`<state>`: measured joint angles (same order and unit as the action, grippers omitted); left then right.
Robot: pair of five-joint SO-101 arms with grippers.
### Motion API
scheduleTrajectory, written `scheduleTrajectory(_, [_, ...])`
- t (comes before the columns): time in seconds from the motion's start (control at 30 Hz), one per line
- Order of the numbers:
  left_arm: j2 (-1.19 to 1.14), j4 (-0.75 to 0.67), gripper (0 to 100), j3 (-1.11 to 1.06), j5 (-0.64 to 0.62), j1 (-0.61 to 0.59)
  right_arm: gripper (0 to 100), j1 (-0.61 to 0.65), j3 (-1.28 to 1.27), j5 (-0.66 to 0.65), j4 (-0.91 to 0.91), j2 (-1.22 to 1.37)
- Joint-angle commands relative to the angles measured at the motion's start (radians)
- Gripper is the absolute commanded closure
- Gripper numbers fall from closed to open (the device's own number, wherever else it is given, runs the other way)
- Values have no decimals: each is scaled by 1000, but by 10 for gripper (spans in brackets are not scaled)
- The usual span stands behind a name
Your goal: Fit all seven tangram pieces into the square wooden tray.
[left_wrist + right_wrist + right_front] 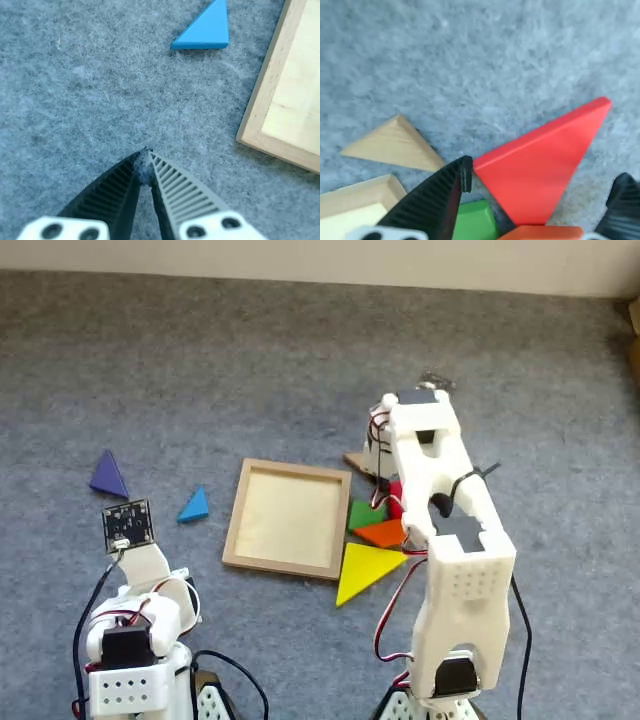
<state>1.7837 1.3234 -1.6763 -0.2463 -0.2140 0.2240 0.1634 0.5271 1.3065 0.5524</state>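
red triangle [536, 157] sits inside the widely spread right pincer [545, 181]; left pincer [148, 156] pinched together.

In the high view the right arm [445, 510] lies over the cluster of pieces just right of the tray [236, 520]. Only a sliver of the red triangle [394, 490] shows, and the orange piece [383, 532] and the plain wooden triangle [356, 459] each lose their right part beneath the arm.

In the right wrist view the green piece [476, 220] and the orange piece are cut by the frame edge. The green one is also partly behind a finger [427, 205] of the right hand [542, 180], whose other finger is clipped too. Whether either finger touches the red triangle cannot be told.

In the left wrist view the tray and the blue triangle [204, 32] run out of frame.
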Motion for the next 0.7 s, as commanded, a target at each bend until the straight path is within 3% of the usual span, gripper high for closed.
scheduleTrajectory(0.0, [42,5,994,-19,-8,12,594,4,18,12,-10,-21])
scheduleTrajectory(0.67, [42,5,994,-19,-6,12,594,-35,10,89,-56,-22])
